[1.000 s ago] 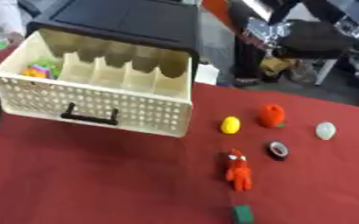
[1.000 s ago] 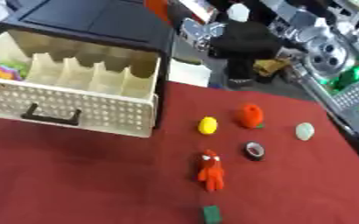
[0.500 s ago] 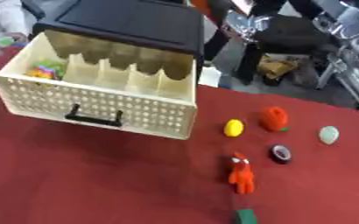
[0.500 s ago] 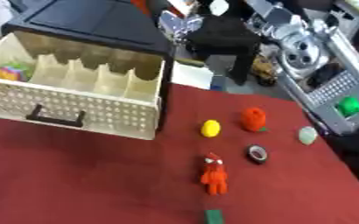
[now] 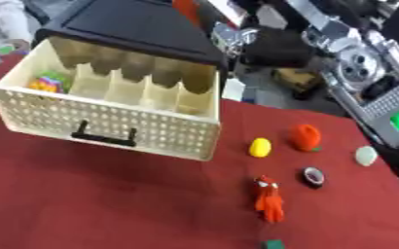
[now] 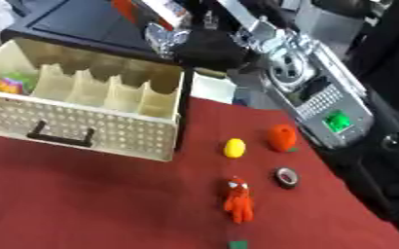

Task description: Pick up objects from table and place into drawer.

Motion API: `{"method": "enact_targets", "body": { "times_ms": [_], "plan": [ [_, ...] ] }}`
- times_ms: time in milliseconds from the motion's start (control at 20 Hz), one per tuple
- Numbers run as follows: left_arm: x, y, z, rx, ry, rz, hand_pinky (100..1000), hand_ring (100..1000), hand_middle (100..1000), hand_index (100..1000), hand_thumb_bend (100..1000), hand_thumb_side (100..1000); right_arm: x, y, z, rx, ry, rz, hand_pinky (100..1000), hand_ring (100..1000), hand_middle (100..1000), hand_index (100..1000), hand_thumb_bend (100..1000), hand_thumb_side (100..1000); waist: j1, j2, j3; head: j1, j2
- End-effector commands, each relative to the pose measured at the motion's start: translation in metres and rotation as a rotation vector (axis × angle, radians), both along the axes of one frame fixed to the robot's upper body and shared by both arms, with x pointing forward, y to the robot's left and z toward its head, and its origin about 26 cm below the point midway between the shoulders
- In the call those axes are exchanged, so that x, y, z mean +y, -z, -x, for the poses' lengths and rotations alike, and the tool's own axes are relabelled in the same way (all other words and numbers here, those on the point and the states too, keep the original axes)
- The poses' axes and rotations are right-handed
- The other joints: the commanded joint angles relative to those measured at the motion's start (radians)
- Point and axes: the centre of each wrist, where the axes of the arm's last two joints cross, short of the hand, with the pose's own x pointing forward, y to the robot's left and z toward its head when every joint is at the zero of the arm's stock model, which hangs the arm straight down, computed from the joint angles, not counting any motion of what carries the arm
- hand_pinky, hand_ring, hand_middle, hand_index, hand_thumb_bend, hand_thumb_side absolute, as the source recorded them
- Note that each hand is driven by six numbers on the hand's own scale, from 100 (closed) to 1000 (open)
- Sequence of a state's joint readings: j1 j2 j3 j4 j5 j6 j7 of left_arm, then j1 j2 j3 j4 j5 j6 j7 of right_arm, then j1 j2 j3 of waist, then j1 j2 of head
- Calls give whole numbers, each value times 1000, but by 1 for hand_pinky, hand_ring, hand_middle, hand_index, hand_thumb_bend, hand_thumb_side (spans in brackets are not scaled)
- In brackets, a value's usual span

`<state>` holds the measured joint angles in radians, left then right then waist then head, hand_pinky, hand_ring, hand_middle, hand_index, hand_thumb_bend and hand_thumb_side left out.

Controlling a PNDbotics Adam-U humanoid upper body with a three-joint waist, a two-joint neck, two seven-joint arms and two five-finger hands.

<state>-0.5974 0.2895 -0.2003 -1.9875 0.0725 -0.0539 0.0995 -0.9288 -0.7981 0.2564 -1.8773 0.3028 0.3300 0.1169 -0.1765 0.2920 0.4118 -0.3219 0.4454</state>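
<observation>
A cream perforated drawer [image 5: 109,121] with a black handle [image 5: 105,137] stands pulled out of a black cabinet [image 5: 135,26] at the left. Dividers split it into several compartments, and a colourful toy [image 5: 45,82] lies in the leftmost one. To its right on the red cloth lie a yellow egg-shaped thing [image 5: 259,147], an orange round fruit [image 5: 305,137], a pale green oval [image 5: 366,155], a black ring [image 5: 313,177] and a red figure [image 5: 268,200]. A small green block [image 5: 274,244] shows at the bottom edge. My right gripper appears at the top middle in both views.
The red cloth [image 5: 109,204] covers the table in front of the drawer. Beyond the table's far right edge is my grey right forearm with a green light, along with dark equipment. A small white box [image 6: 209,87] sits behind the drawer's right corner.
The camera has shifted, so the whole picture moved; the things on the cloth keep their places. A dark shape at the left edge one second ago no longer shows.
</observation>
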Motion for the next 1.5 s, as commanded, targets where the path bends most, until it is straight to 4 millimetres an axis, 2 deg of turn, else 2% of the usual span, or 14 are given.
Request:
{"method": "enact_targets", "body": {
  "times_ms": [50, 150, 550, 600, 650, 850, 1050, 1100, 1150, 1500],
  "plan": [
    [-3, -8, 3, -39, 23, 10, 144, 100, 100, 755, 141, 1000, -1, -5, -6, -36, 37, 4, 589, 620, 228, 549, 100, 622, 9, -15, 4, -24, -15],
    [-3, -9, 3, -42, 28, 14, 143, 100, 100, 755, 141, 1000, 0, -4, -9, -46, 47, 14, 591, 621, 230, 550, 119, 612, 8, -14, 8, -29, -13],
    [-6, -11, 3, -47, 40, 22, 141, 100, 100, 755, 143, 1000, 8, 6, -13, -53, 34, 103, 603, 630, 242, 559, 100, 665, 6, -14, 12, -34, -14],
    [-6, -11, 3, -48, 42, 23, 141, 100, 100, 755, 143, 1000, 10, 9, -13, -57, 30, 124, 606, 632, 243, 561, 100, 630, 5, -13, 13, -35, -16],
    [-6, -12, 3, -49, 45, 23, 141, 100, 100, 755, 142, 1000, 10, 12, -15, -60, 27, 145, 608, 634, 245, 561, 100, 670, 5, -12, 14, -37, -18],
    [-7, -13, 3, -51, 51, 22, 140, 100, 100, 754, 143, 1000, 13, 20, -21, -58, 14, 197, 613, 634, 248, 564, 100, 673, 3, -9, 18, -40, -24],
    [-9, -13, 4, -52, 57, 18, 140, 100, 100, 754, 143, 1000, 16, 22, -22, -58, -8, 219, 626, 644, 279, 585, 100, 687, -1, -6, 21, -43, -24],
    [-9, -13, 4, -52, 59, 17, 139, 100, 100, 754, 142, 1000, 16, 22, -22, -61, -9, 224, 628, 647, 287, 591, 100, 664, -3, -5, 22, -43, -24],
    [-9, -13, 4, -52, 61, 16, 139, 100, 100, 754, 143, 1000, 15, 23, -23, -65, -6, 228, 629, 648, 289, 592, 100, 696, -3, -4, 22, -43, -24],
    [-11, -13, 4, -50, 70, 7, 138, 100, 100, 753, 143, 1000, 12, 26, -28, -95, 23, 239, 630, 648, 290, 591, 100, 702, -7, -1, 23, -44, -30]
  ]
}}
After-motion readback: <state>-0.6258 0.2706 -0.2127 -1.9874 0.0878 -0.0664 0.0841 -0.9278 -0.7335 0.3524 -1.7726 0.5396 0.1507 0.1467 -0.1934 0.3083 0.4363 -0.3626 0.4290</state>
